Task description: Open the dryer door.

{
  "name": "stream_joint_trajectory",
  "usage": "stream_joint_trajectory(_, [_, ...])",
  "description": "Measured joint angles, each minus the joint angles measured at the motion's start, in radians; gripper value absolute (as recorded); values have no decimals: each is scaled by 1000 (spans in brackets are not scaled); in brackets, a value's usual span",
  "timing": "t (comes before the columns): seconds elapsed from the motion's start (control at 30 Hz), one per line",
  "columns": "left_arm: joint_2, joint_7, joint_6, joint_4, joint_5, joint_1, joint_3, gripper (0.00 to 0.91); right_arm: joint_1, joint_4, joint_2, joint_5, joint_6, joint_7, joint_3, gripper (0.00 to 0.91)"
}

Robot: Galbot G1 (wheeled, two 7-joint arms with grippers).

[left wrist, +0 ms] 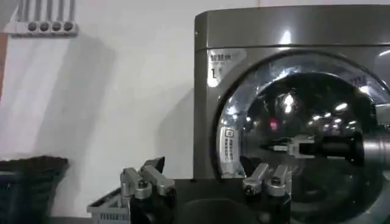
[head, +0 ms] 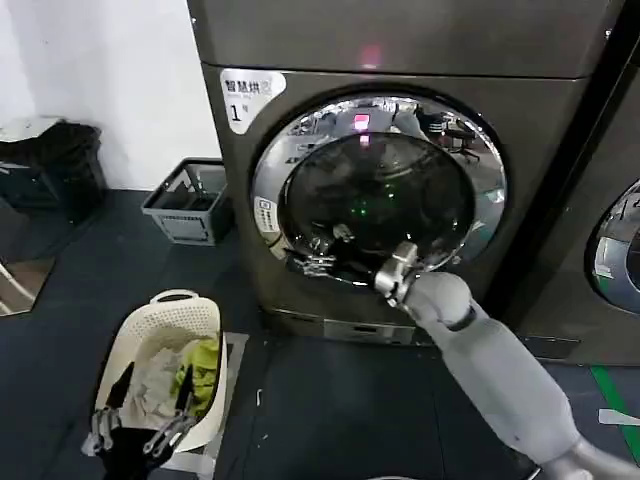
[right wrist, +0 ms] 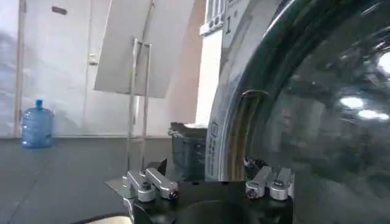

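The dryer [head: 540, 130] is dark grey-brown with a white label marked "1". Its round dryer door [head: 380, 190], a chrome rim around dark glass, lies flat against the front. My right gripper [head: 318, 262] is open at the door's lower left rim, with nothing between its fingers. In the right wrist view the right gripper [right wrist: 207, 176] sits close to the chrome rim of the door [right wrist: 317, 109]. My left gripper [head: 140, 420] is held open high above the laundry basket, far from the machine. The left wrist view shows the left gripper [left wrist: 204, 176] facing the door [left wrist: 304, 109].
A cream laundry basket [head: 140, 340] with clothes stands on the floor at the front left. A grey crate [head: 190, 200] and a black bin [head: 55, 165] sit against the wall left of the dryer. A neighbouring machine [head: 610, 250] stands at the right.
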Motion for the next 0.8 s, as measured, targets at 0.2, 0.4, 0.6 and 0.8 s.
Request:
stream_joint_trajectory(0.2, [-11, -22, 13, -2, 13, -4, -7, 907, 20, -73, 57, -1, 11, 4, -3, 907])
stream_joint_trajectory(0.4, [-16, -24, 18, -3, 25, -4, -11, 907, 41, -134, 94, -6, 22, -9, -10, 907])
stream_joint_trajectory(0.6, [-25, -34, 26, -4, 64, 0, -11, 907, 63, -186, 121, -8, 29, -29, -13, 907])
stream_joint_trajectory(0.8, [-20, -30, 70, -14, 36, -12, -21, 907, 82, -208, 131, -1, 28, -74, -14, 907])
